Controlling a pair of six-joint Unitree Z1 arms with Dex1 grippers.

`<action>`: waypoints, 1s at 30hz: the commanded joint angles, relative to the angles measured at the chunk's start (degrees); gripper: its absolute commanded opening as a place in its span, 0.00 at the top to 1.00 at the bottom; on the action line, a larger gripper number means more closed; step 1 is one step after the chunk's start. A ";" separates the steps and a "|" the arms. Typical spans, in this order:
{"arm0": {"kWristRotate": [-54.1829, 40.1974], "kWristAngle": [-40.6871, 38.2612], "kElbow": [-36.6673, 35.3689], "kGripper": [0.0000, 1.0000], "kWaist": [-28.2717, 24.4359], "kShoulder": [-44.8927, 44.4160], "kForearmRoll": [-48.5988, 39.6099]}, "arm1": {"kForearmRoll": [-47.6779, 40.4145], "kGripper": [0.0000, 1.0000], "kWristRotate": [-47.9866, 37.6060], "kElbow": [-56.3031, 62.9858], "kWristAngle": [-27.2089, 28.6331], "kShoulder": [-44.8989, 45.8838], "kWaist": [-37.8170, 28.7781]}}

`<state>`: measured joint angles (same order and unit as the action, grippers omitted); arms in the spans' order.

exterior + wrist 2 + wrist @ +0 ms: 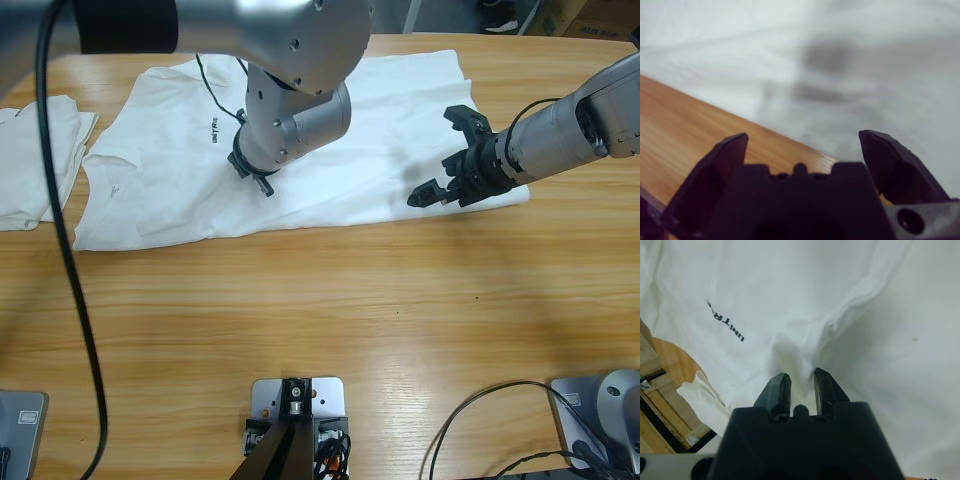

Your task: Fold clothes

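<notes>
A white shirt with small black chest lettering (pixel 300 150) is seen spread flat across the far half of the wooden table (pixel 330 330), collar end toward the left side of the high view, hem end toward the right. A second white garment (pixel 35 160) is seen lying crumpled at the table's left edge, just beside the spread shirt's sleeve, apart from both arms. The left gripper (pixel 255 170) is lowered onto the middle of the spread shirt, just right of the lettering; in the left wrist view the left gripper (pixel 800 382) is shown with its jaws drawn close, a raised ridge of white fabric pinched between them, and creases are seen running up from the pinch. The lettering (pixel 726 320) is visible up and left of the jaws in that view. The right gripper (pixel 450 160) is positioned over the shirt's right end near its near edge, jaws spread wide, nothing held between them; whether the tips touch the cloth cannot be told. In the right wrist view the right gripper (pixel 802 145) is shown open above the line where the white fabric meets bare wood, and its shadow is cast on the cloth.
</notes>
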<state>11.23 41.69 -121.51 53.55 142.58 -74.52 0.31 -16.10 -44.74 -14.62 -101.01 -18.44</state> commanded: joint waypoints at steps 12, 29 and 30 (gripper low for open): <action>3.50 0.62 -0.64 1.00 -0.50 4.99 -3.67 | -0.67 0.10 0.98 1.73 -1.56 -2.27 1.74; 10.37 -10.80 -16.39 1.00 -0.72 5.27 -16.68 | -0.79 0.10 0.98 2.34 -1.56 -1.91 1.83; 11.62 -12.58 -16.39 1.00 -0.72 5.87 -17.80 | -0.86 0.10 0.98 2.38 -1.56 -1.98 1.83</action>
<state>17.01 37.39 -134.59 53.21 143.38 -85.06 0.24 -15.72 -44.34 -14.80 -101.38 -17.34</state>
